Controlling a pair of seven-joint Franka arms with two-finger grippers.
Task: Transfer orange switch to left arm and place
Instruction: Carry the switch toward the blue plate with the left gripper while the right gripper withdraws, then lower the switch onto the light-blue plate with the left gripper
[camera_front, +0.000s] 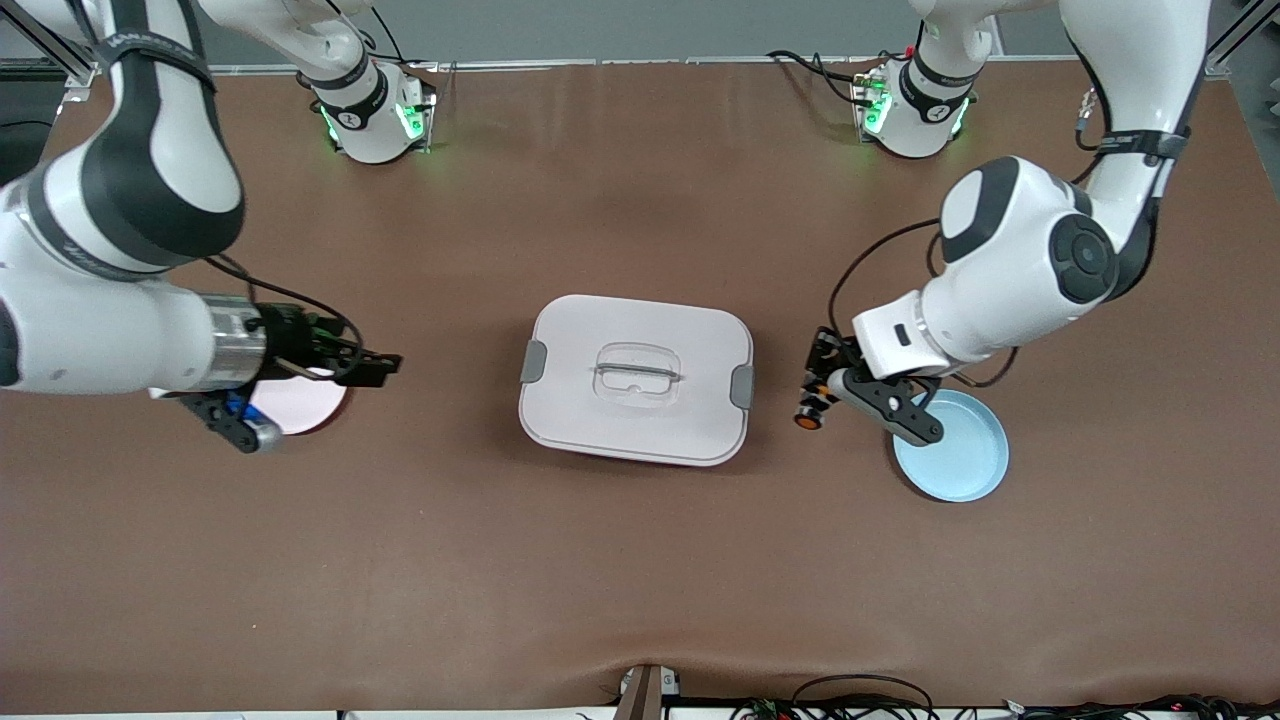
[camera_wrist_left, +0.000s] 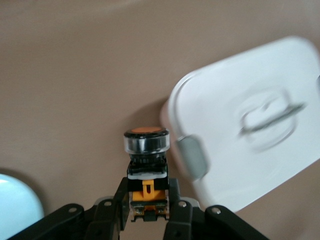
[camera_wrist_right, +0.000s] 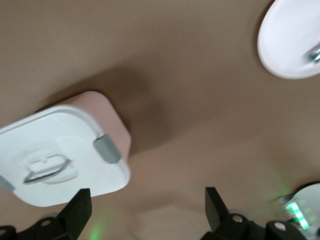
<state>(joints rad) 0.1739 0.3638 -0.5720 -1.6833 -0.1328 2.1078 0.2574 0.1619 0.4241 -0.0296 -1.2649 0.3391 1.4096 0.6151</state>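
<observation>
The left claw (camera_front: 822, 400) is up in the air over the brown worktop (camera_front: 640, 580), in the gap between the box (camera_front: 636, 378) and a light blue plate (camera_front: 955, 458); its two fingers are squeezed tight on the orange switch (camera_front: 806, 414), so the switch is off the worktop and sticks out past the fingertips with its round orange face pointing away from the claw; in the left wrist view the switch (camera_wrist_left: 146, 165) sits pinched between the black fingers (camera_wrist_left: 117, 202), with the box (camera_wrist_left: 250, 145) just ahead of it and a bit of the blue plate (camera_wrist_left: 17, 207) off to one side; the box is white with grey side latches and a clear handle in its lid, and it lies flat in the middle of the worktop; the right claw (camera_front: 385, 365) hangs over the worktop toward the right arm's end, beside a pale pink plate (camera_front: 300, 402), with its fingers spread wide and nothing in them; the box lies between the two claws.
</observation>
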